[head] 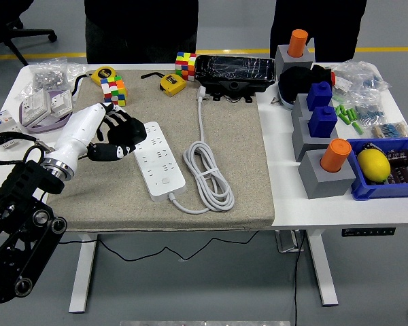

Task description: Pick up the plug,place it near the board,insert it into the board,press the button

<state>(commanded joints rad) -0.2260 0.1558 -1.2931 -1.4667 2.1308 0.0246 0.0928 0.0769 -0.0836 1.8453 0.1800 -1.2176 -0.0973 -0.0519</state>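
Note:
A white power strip [157, 159] lies on the grey mat [238, 156], its button near its lower end. Its white cable runs in a coil [207, 178] to the right, and the plug [202, 94] lies at the mat's far edge near a black device [234, 73]. My left hand [119, 136], black fingers on a white forearm, hovers at the strip's upper left corner, fingers relaxed and spread, holding nothing. The right arm is out of view.
Two puzzle cubes [113, 90] [185, 65] and yellow tape measures [172, 83] sit at the mat's far side. Grey blocks with orange and blue pegs [323, 136] and a blue bin with a lemon [374, 164] stand at right. Two people stand behind the table.

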